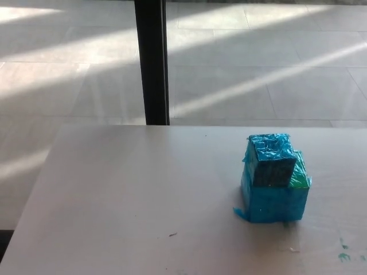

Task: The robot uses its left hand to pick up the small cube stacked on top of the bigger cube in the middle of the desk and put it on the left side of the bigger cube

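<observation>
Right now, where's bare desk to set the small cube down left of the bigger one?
The desk is bare from its left edge to the bigger cube, the widest free patch. The small cube sits atop it. Right of the stack, only a narrow strip with green paint specks shows. No hand is in view.

Desk (126,195) bearing bigger cube (275,200)

Cubes: two, both wrapped in blue tape. One small cube (270,159) stacked on one big cube (276,197), at 4 o'clock on the desk. Desks: one (126,195). Dark posts: one (152,60), at 12 o'clock beyond the desk.
</observation>
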You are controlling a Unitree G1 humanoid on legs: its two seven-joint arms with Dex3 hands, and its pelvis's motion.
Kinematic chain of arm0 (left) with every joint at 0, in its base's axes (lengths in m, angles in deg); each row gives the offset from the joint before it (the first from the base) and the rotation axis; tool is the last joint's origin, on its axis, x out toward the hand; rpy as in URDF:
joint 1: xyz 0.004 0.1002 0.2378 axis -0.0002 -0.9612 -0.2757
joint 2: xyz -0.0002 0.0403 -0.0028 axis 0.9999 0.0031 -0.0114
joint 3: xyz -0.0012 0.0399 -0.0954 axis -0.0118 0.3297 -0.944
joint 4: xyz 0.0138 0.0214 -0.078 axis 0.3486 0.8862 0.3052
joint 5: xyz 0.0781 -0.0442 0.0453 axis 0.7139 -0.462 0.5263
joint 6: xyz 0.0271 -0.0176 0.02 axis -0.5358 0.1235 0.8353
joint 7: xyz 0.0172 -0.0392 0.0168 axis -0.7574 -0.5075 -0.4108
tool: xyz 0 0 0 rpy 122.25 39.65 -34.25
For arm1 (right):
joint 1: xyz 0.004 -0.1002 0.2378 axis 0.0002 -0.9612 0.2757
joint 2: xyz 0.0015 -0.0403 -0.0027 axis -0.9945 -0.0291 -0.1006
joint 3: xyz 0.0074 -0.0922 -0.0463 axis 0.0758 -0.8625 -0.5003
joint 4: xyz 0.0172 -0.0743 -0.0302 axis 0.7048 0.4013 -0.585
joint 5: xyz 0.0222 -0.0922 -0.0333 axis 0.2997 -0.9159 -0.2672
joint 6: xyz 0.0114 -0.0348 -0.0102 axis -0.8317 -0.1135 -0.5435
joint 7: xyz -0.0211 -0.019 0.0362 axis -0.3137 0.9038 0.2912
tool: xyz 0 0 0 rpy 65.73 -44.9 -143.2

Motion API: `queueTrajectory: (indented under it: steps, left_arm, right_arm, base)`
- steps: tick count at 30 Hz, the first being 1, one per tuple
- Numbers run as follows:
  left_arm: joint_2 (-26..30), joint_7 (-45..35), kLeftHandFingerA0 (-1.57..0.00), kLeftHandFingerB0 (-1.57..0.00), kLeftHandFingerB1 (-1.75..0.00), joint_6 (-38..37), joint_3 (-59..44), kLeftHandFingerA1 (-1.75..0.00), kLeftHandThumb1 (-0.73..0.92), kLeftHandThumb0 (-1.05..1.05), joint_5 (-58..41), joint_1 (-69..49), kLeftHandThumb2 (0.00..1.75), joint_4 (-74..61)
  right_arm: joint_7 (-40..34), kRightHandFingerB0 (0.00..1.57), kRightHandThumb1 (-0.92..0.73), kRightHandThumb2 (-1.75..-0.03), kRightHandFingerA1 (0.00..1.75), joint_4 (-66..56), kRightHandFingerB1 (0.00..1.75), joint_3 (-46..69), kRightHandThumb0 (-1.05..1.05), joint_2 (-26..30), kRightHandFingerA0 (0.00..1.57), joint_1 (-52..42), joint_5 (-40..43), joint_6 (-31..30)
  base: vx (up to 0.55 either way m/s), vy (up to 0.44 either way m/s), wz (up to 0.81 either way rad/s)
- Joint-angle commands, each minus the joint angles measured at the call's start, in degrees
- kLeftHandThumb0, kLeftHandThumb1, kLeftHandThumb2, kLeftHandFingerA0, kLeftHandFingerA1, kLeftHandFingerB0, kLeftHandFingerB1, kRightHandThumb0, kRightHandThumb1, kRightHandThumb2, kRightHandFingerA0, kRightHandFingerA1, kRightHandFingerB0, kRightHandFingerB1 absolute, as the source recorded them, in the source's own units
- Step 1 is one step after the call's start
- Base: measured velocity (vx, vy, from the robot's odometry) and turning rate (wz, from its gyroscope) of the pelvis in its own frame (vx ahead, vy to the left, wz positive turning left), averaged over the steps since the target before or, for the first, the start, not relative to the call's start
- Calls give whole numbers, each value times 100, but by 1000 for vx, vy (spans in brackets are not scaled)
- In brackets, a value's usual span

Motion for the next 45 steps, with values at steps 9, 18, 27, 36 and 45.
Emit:
queueTrajectory:
  steps: [9, 18, 27, 36, 45]
  left_arm:
    - [601, 244, -59, -6, -30, 710, 792, -72, 68, -88, 646, 2212, 108, -1218]
    - [587, 5, -49, -8, -26, 642, 1574, -66, 70, -85, 962, 4421, 108, -1084]
    - [62, -361, -74, -9, -35, 1063, 2581, -110, 87, -88, 1328, 5800, 67, -2153]
    - [-1034, -333, -55, -16, -39, 1191, 3267, -73, 86, -94, 1432, 6851, 66, -1760]
    - [-2184, -185, -76, -19, -29, 1126, 3464, -71, 86, -92, 1430, 7296, 68, -1458]
  right_arm:
    - [471, 47, -70, -61, 63, 385, 46, 49, -42, 228, 58, 66, 90, 342]
    - [437, 46, -70, -61, 62, 261, 45, 46, -44, 218, 58, 9, 74, 212]
    - [346, 47, -70, -61, 62, 5, 44, 51, -45, 235, 59, -167, 35, 134]
    - [355, 47, -70, -61, 62, 47, 42, 18, -44, 229, 59, -112, 18, 4]
    - [120, 52, -70, -61, 60, -613, 42, 36, -42, 147, 62, -260, 13, -291]
  base:
    - [0, 0, 0]
    - [0, 0, 0]
    - [0, 0, 0]
    - [0, 0, 0]
    - [0, 0, 0]
